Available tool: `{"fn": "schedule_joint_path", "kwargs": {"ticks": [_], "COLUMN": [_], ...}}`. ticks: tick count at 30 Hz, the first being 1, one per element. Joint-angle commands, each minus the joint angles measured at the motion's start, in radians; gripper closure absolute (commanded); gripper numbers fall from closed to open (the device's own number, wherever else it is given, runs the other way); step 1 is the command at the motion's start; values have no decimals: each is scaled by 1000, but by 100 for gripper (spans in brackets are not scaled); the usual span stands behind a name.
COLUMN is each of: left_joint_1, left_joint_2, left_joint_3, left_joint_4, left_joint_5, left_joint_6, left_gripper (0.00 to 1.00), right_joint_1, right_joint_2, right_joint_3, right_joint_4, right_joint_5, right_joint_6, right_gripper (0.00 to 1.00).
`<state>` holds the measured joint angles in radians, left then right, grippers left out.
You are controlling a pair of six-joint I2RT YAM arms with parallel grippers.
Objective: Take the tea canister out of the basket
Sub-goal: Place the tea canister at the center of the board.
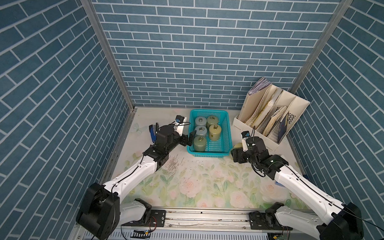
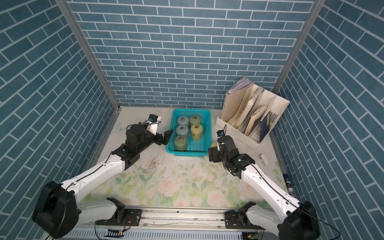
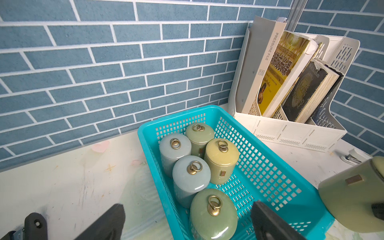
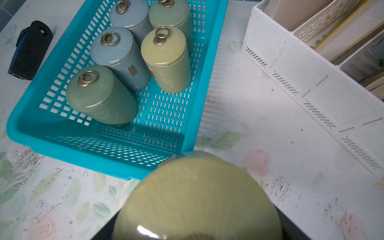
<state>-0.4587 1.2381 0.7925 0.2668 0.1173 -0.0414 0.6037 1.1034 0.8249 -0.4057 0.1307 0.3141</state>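
My right gripper [image 1: 235, 151] is clamped on a yellow-green tea canister [image 4: 197, 193]. It sits outside the basket [image 4: 62, 145], just right of the lower right corner in both top views. The canister is glossy and tilted, so letting go early could topple it against the rim. My left gripper [image 1: 191, 138], jaws apart and empty, could nudge the basket's left wall. Count: five other canisters [image 1: 201, 130] inside, one held, one basket.
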Motion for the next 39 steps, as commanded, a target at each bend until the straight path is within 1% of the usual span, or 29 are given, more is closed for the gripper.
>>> {"fn": "schedule_joint_path", "kwargs": {"ticks": [1,3,7,11,15,21,31,36,37,39], "left_joint_1": [-11,-13,-16,-21,-27,-30,-39,-40,-40,-41], "left_joint_2": [-4,-3,-1,10,15,18,27,29,29,32], "left_joint_3": [19,21,19,19,19,13,-1,3,6,11], "left_joint_4": [18,20,33,37,40,45,65,61,55,48], "left_joint_5": [3,4,7,8,8,13,26,17,13,10], "left_joint_6": [-3,-5,-5,-6,-4,-5,-12,-8,-7,-6], "left_gripper": [0,0,0,0,0,0,0,0,0,0], "right_joint_1": [-7,-7,-6,-7,-7,-10,-15,-15,-15,-15], "right_joint_2": [-8,-21,-47,-72,-49,-4,59,89,83,72], "right_joint_3": [-29,-9,31,36,16,-33,-132,-136,-138,-136], "right_joint_4": [-155,-187,-289,-323,-336,-268,-109,-105,-107,-112], "right_joint_5": [45,25,65,90,116,137,63,60,60,59], "right_joint_6": [18,33,57,89,129,162,169,167,166,163], "right_gripper": [100,100,100,100,100,100,100,100,97,82]}}
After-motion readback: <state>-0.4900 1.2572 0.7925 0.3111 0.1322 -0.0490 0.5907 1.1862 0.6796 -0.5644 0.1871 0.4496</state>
